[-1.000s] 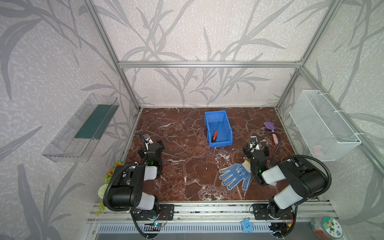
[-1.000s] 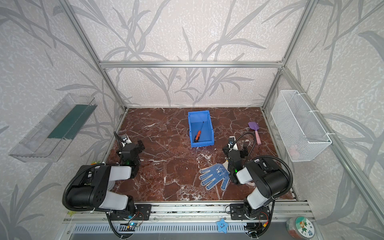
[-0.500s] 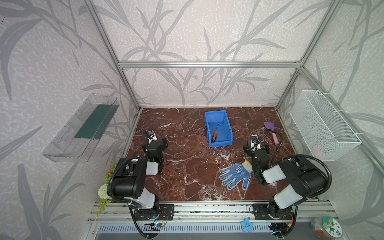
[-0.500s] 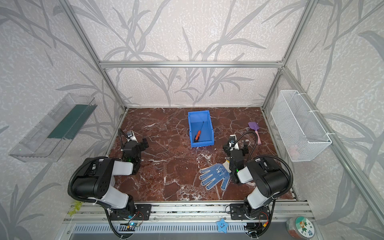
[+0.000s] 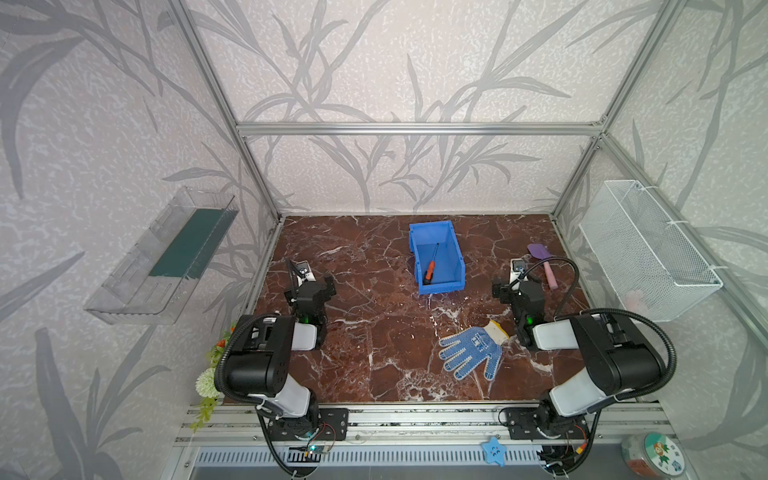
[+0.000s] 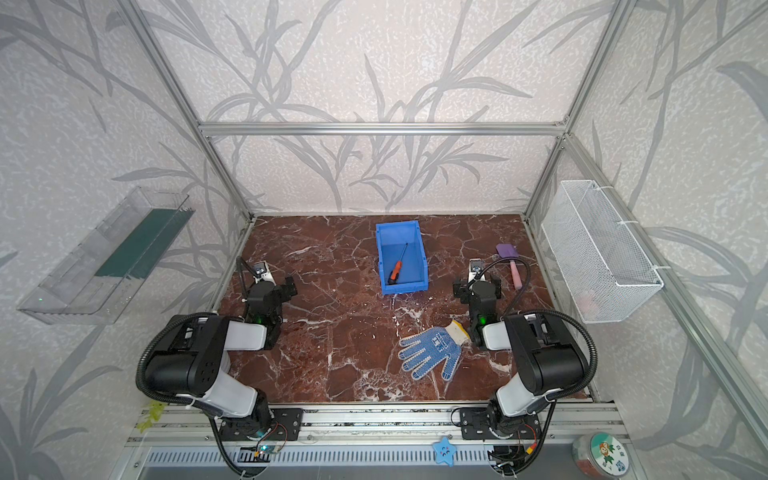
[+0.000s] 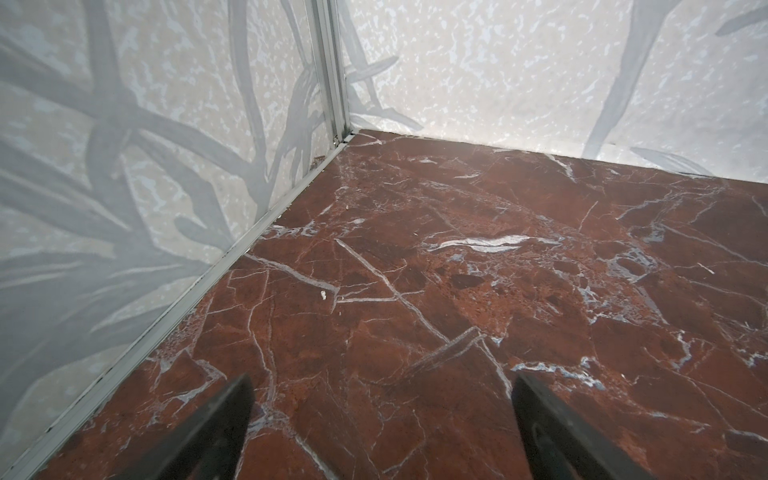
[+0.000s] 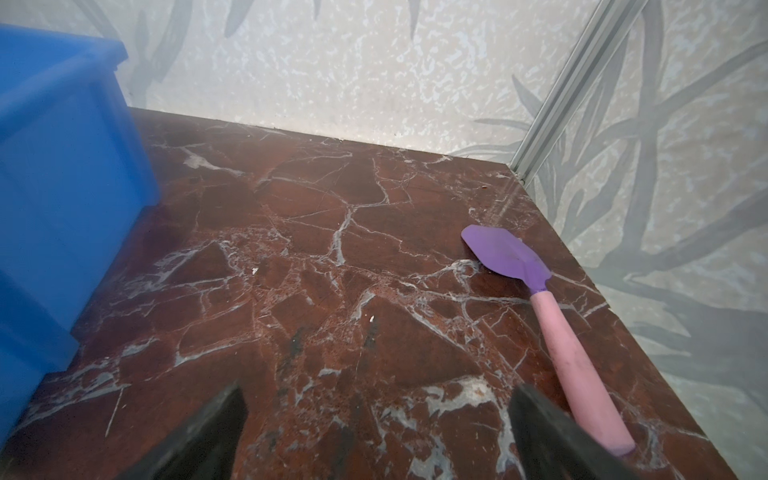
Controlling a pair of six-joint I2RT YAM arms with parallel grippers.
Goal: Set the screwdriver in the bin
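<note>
The screwdriver (image 5: 431, 270) (image 6: 397, 266), orange and black handle with a thin shaft, lies slantwise on the floor of the blue bin (image 5: 430, 226) (image 6: 397, 226), handle toward the low front wall. The bin stands at the middle back of the marble table. My left gripper (image 5: 311, 286) (image 6: 274, 286) (image 7: 380, 382) hovers low at the left, open and empty, well left of the bin. On the right my right gripper (image 5: 517, 286) (image 6: 478, 286) (image 8: 376, 392) is open and empty too. The bin's side wall (image 8: 62, 166) fills one edge of the right wrist view.
A blue dotted glove (image 5: 471, 351) (image 6: 432, 349) lies flat in front of the bin, beside the right arm. A purple-and-pink spatula (image 5: 544, 264) (image 8: 540, 299) rests near the right wall. A white wire basket (image 5: 648, 249) and a clear tray (image 5: 166, 257) hang on the side walls.
The left arm has shifted slightly, its gripper edging right and toward the back. The right gripper has edged toward the back; the bin and the screwdriver have stayed put.
</note>
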